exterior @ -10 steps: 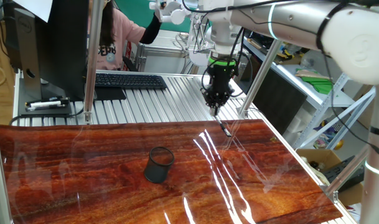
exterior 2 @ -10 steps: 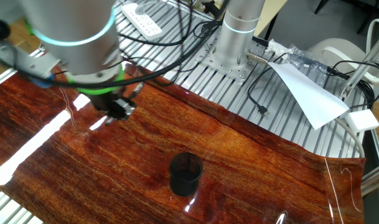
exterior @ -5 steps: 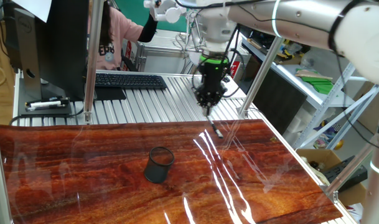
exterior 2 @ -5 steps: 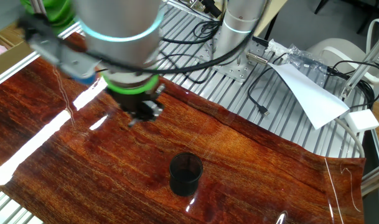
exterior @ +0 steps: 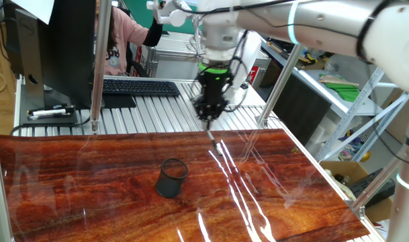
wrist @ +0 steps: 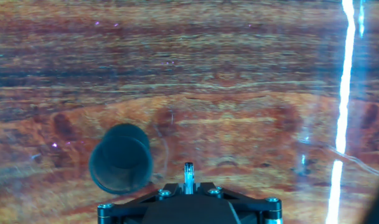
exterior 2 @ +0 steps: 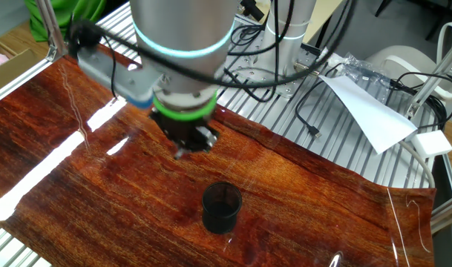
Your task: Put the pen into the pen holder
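My gripper (exterior: 208, 119) is shut on the thin black pen (exterior: 213, 138), which hangs from the fingers above the wooden table top. In the hand view the pen's tip (wrist: 188, 174) sticks out between the closed fingers. The black mesh pen holder (exterior: 171, 177) stands upright on the table, below and to the left of the gripper in this view. In the other fixed view the holder (exterior 2: 221, 208) is in front of and right of the gripper (exterior 2: 187, 147). In the hand view the holder (wrist: 122, 159) sits just left of the pen tip.
A black keyboard (exterior: 140, 87) lies on the ribbed metal bench behind the table. A metal post (exterior: 99, 64) stands at the back left, another slanted post (exterior: 279, 75) at the back right. White paper (exterior 2: 367, 113) and cables lie beyond the table.
My gripper has moved left with the pen, away from the table's right side and closer to the pen holder. The holder has not moved.
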Controlling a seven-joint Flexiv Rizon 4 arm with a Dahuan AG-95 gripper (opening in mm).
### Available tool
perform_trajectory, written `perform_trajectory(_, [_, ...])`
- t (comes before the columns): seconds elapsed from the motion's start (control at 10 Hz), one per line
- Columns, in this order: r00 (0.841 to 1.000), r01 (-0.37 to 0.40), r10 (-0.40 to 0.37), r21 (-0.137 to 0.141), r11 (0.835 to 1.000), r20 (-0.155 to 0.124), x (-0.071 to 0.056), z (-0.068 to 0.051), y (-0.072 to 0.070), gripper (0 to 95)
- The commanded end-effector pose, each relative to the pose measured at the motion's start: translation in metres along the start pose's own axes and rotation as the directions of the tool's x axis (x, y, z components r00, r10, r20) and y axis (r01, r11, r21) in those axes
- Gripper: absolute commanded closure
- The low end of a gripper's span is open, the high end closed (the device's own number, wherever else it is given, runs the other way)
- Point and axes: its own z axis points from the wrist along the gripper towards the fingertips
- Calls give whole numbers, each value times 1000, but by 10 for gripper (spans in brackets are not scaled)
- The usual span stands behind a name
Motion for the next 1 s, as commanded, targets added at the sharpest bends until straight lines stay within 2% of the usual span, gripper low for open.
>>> perform_trajectory(0.1, [999,-1,2,-13,1000,37,-2,8,9,950])
perform_trajectory(0.2, [999,1,0,-24,1000,41,-3,9,11,950])
perform_trajectory(0.5, [999,6,-5,-29,1000,40,-6,12,14,950])
perform_trajectory(0.8, [998,-16,18,-36,999,64,-8,16,27,950])
perform_trajectory(1.0, [997,-25,28,-42,999,67,-7,17,32,950])
